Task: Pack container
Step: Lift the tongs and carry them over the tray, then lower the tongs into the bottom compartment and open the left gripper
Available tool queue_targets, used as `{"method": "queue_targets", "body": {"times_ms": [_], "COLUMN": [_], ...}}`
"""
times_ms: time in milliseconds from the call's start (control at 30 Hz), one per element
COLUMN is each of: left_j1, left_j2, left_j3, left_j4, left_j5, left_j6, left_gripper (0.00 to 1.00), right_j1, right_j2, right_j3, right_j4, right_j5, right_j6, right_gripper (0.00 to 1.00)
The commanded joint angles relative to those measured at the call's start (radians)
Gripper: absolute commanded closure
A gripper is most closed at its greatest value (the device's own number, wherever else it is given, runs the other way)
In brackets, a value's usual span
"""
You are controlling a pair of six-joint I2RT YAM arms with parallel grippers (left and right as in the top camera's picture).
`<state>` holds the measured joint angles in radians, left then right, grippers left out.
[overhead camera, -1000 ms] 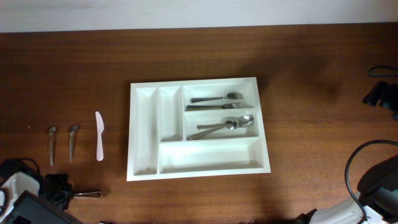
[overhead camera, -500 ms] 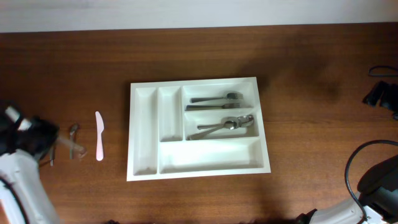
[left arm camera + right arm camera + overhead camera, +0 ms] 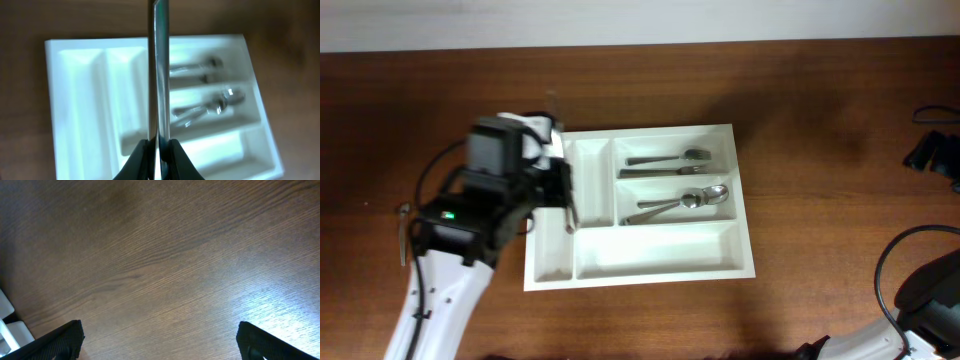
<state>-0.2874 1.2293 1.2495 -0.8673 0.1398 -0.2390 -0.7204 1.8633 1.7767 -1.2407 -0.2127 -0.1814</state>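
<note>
White tray [image 3: 650,262] at the centre of the desk [image 3: 820,100], cutlery [image 3: 680,200] in its 2 o'clock compartments. Left gripper [image 3: 159,150] — clamped on a thin metal utensil [image 3: 159,75] — moves over the tray's 9 o'clock side, carrying it to the right. Right gripper [image 3: 160,342] spread apart, idle.

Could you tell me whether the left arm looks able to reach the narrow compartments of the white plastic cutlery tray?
Probably yes: the left gripper, jaws shut on a thin metal utensil, hangs above the white rectangular plastic cutlery tray, and both narrow compartments look empty, nothing blocking them.
</note>
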Motion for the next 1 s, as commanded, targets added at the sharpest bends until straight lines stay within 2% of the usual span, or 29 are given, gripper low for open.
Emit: {"method": "queue_targets", "body": {"times_ms": [0, 133, 433, 633, 967], "left_j1": [-0.117, -0.212, -0.263, -0.298, -0.41], "left_j2": [-0.009, 0.006, 0.05, 0.08, 0.185], "left_j3": [0.014, 0.013, 0.013, 0.013, 0.012], "left_j4": [0.003, 0.008, 0.022, 0.022, 0.0], "left_j5": [-0.14, -0.171, -0.165, 0.023, 0.032], "left_j6": [0.151, 0.28, 0.329, 0.58, 0.844], "left_gripper": [0.89, 0.88, 0.88, 0.78, 0.78], "right_j1": [0.001, 0.001, 0.001, 0.001, 0.001], "right_j2": [-0.022, -0.022, -0.022, -0.022, -0.022], "right_j3": [-0.006, -0.006, -0.006, -0.006, -0.006], "right_j4": [0.0, 0.0, 0.0, 0.0, 0.0], "right_j5": [-0.012, -0.012, -0.012, -0.012, -0.012], "right_j6": [0.007, 0.007, 0.007, 0.007, 0.007], "right_gripper": [0.01, 0.01, 0.01, 0.01, 0.01]}}
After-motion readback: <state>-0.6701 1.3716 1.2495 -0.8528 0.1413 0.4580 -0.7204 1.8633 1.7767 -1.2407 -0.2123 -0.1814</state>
